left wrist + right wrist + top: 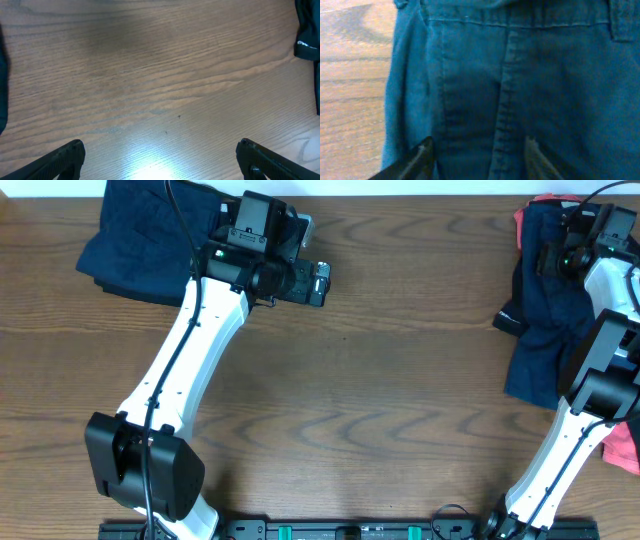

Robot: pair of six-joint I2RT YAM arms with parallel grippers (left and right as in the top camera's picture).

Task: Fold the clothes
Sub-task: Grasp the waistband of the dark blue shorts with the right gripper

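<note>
From overhead, you have one folded navy garment [135,245] lying at the far-left corner of the bench [400,380], so judge that piece finished. The left gripper [318,282] hangs just beside it, over bare wood. Along the right edge the navy trousers [545,320] lie in a rumpled heap under the right arm, with a coral shirt [528,218] showing at the far-right corner (and another coral patch near the front of that edge). None of that looks folded.

In the left wrist view, the fingers [62,160] stand wide apart and released, with nothing between them but wood grain.

In the right wrist view, the right gripper [477,160] is down at the trousers just below the waistband, astride a stitched seam. Its jaws are partly apart, and you cannot tell whether any cloth is caught.

By my reading you are early: one piece done, and the trousers and shirt left.
</note>
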